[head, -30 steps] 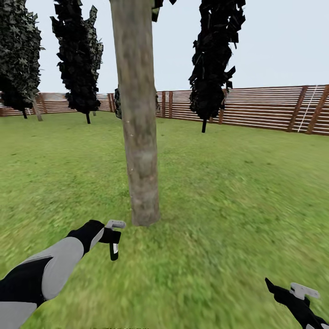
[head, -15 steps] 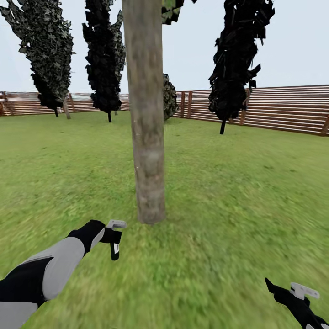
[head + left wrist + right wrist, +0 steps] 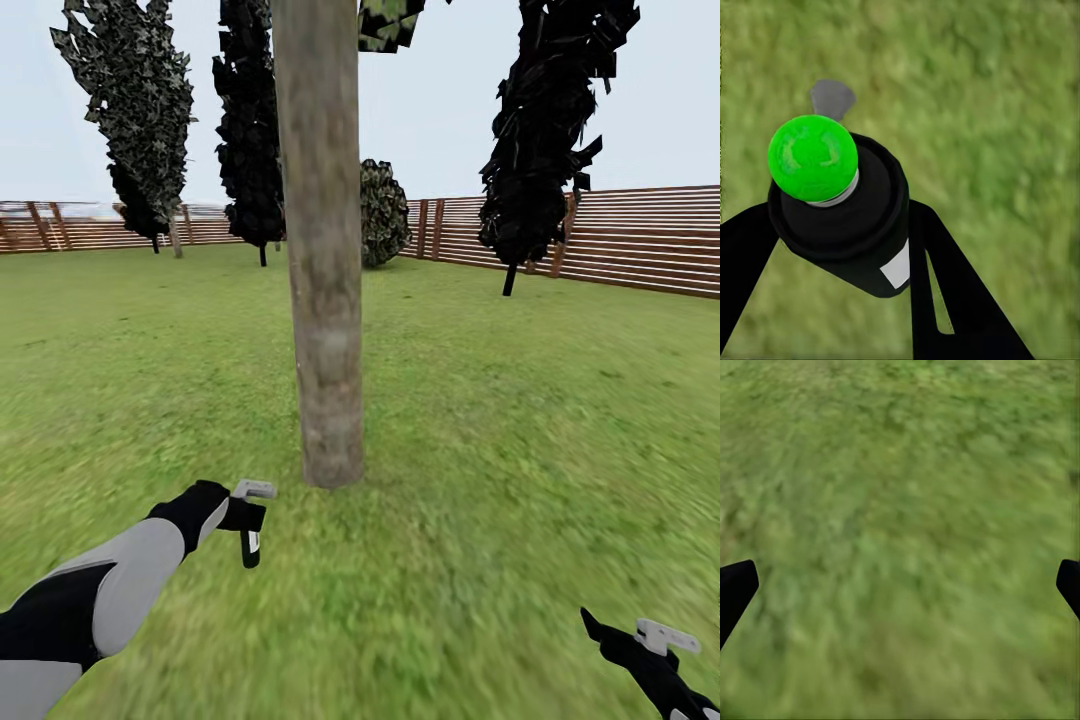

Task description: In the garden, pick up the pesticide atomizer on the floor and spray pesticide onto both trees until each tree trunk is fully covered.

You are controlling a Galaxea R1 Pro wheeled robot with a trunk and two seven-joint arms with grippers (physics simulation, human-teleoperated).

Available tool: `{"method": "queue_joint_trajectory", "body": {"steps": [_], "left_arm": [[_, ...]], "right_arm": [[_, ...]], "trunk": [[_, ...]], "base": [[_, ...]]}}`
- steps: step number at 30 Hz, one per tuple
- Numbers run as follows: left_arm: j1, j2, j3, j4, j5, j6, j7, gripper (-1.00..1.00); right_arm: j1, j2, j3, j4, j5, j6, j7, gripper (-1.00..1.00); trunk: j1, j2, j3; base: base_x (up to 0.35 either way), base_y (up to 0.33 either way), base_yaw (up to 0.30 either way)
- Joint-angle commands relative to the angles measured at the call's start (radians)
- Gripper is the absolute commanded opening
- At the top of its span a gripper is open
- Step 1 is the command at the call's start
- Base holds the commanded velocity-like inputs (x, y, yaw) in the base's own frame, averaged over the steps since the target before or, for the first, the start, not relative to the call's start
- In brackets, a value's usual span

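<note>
One tree's thick mottled grey-brown trunk [image 3: 325, 300] rises from the grass [image 3: 500, 450] at the middle of the head view, with a few green leaves at the top edge. My left gripper [image 3: 245, 520] hangs low, left of the trunk's base and apart from it. It is shut on the pesticide atomizer [image 3: 250, 552], a small dark sprayer pointing down. In the left wrist view the atomizer [image 3: 847, 225] is black with a round green tip and a white label, and sits between the dark fingers [image 3: 952, 300]. My right gripper [image 3: 640, 640] is open over bare grass, empty.
Dark narrow trees [image 3: 545, 130] and a round bush [image 3: 385, 215] stand further back. A brown slatted fence [image 3: 640, 240] rings the lawn. Open grass lies on both sides of the trunk.
The whole view has swung, so the trunk and the background trees sit further right in the picture. Both arms hold the same pose, and the atomizer stays in the left gripper.
</note>
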Motion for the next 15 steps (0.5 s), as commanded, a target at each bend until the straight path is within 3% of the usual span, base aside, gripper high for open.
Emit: {"method": "queue_joint_trajectory", "body": {"steps": [1, 4, 5, 6, 7, 9, 11, 15], "left_arm": [[-0.001, 0.0, 0.008, -0.017, -0.011, 0.007, -0.006, -1.0], [-0.002, -0.005, 0.007, -0.129, -0.013, 0.021, -0.007, -1.0], [-0.002, -0.012, 0.007, -0.183, -0.015, 0.062, -0.007, -1.0], [-0.007, -0.019, 0.005, -0.272, -0.017, 0.232, -0.007, -1.0], [-0.008, -0.026, 0.004, -0.318, -0.018, 0.298, -0.008, -1.0], [-0.01, -0.052, -0.002, -0.382, -0.019, 0.354, -0.009, -1.0], [-0.011, -0.082, -0.038, -0.41, -0.022, 0.411, -0.01, -1.0], [-0.011, -0.117, -0.198, -0.422, -0.021, 0.487, -0.01, -1.0]], "right_arm": [[-0.001, 0.0, -0.008, 0.002, -0.003, -0.001, 0.009, 1.0], [-0.001, -0.001, -0.008, 0.001, -0.004, -0.001, 0.009, 1.0], [-0.001, -0.001, -0.008, 0.002, -0.004, -0.001, 0.01, 1.0], [-0.001, -0.001, -0.008, 0.002, -0.005, -0.001, 0.01, 1.0], [-0.001, -0.001, -0.008, 0.001, -0.005, -0.001, 0.01, 1.0], [-0.001, -0.001, -0.009, 0.001, -0.006, -0.001, 0.01, 1.0], [-0.001, -0.001, -0.009, 0.001, -0.007, -0.001, 0.01, 1.0], [-0.001, -0.001, -0.009, 0.001, -0.007, -0.001, 0.01, 1.0]], "trunk": [[0.0, 0.0, -0.001], [0.0, 0.0, -0.001], [0.0, 0.0, -0.001], [0.0, 0.0, -0.001], [0.0, 0.0, -0.001], [0.0, 0.0, -0.001], [0.0, 0.0, -0.001], [0.0, 0.0, -0.001]], "base": [[0.0, -0.014, 0.002], [0.0, -0.006, -0.001], [0.0, -0.002, -0.078], [0.0, 0.0, -0.232], [0.0, 0.0, -0.203], [0.0, 0.0, -0.098], [0.0, 0.0, -0.028], [0.0, 0.0, -0.012]]}}
